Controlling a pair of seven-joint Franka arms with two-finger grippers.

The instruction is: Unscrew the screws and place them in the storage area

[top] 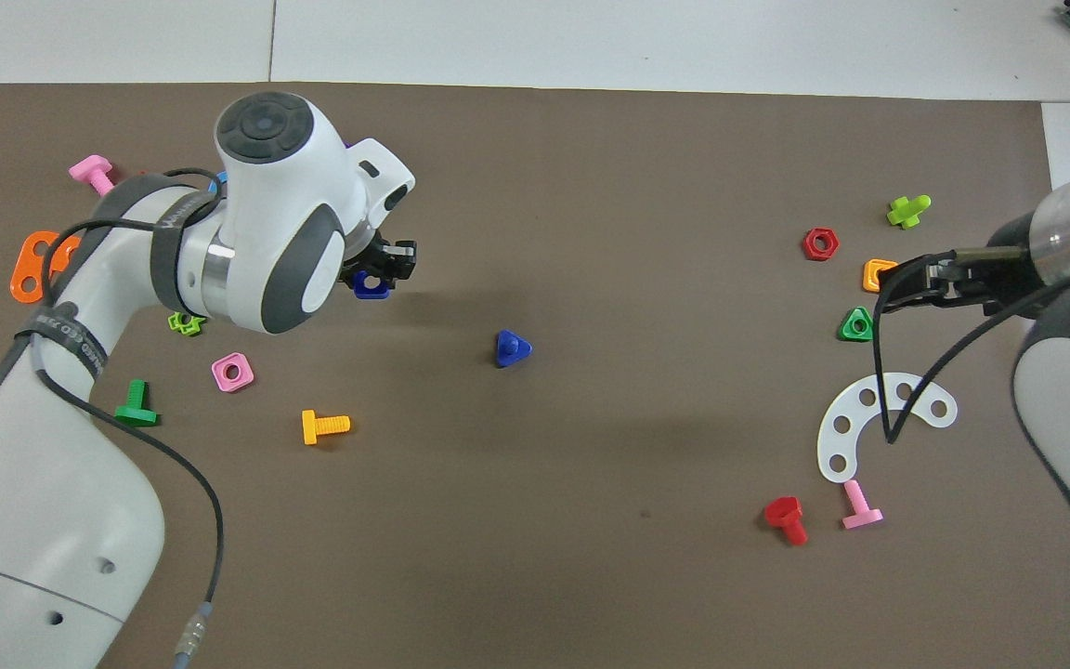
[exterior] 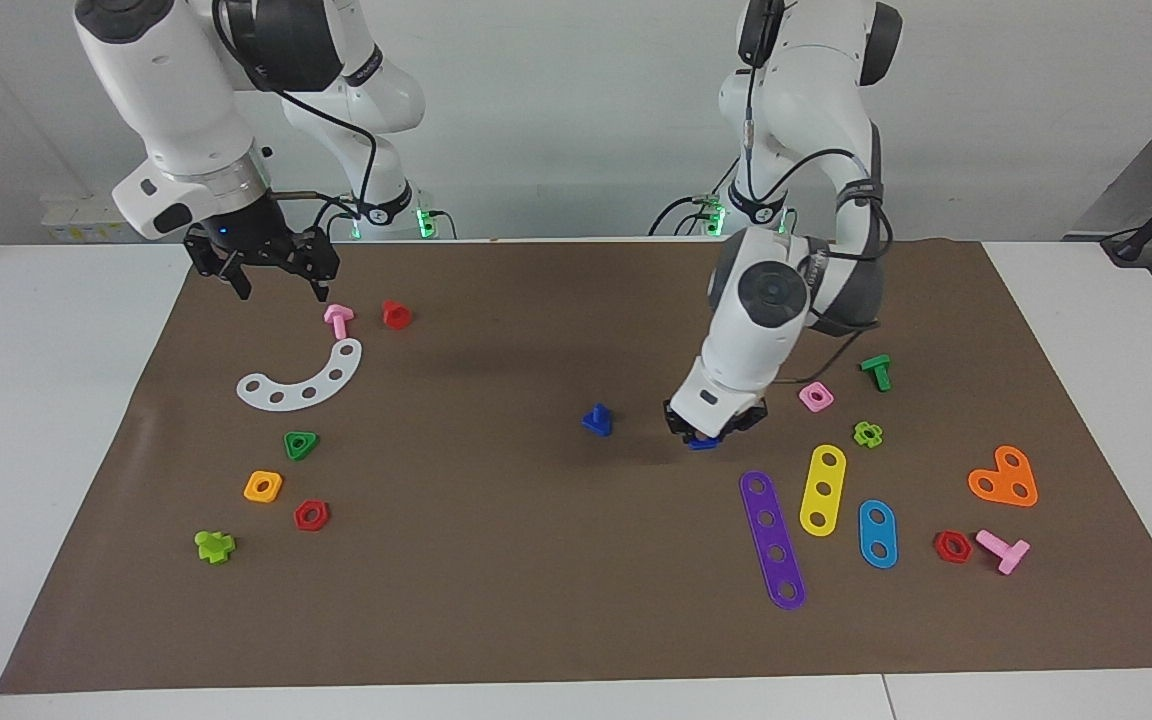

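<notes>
A dark-blue screw point(exterior: 597, 420) with a triangular head lies alone on the brown mat point(exterior: 496, 600) near its middle; it also shows in the overhead view point(top: 511, 348). My left gripper point(exterior: 712, 432) is a little above the mat beside it, toward the left arm's end, apart from the screw. Its fingers close on a blue square nut point(exterior: 704, 441), seen with its hole in the overhead view point(top: 371, 286) under the left gripper point(top: 379, 269). My right gripper point(exterior: 278, 288) is open and empty, raised over the right arm's end of the mat, also in the overhead view point(top: 906, 283).
A white curved strip point(exterior: 308, 380), pink bolt point(exterior: 338, 319), red bolt point(exterior: 395, 314), green triangular nut point(exterior: 301, 445), orange and red nuts lie at the right arm's end. Purple point(exterior: 773, 540), yellow and blue strips, an orange heart plate point(exterior: 1004, 478) and small bolts lie at the left arm's end.
</notes>
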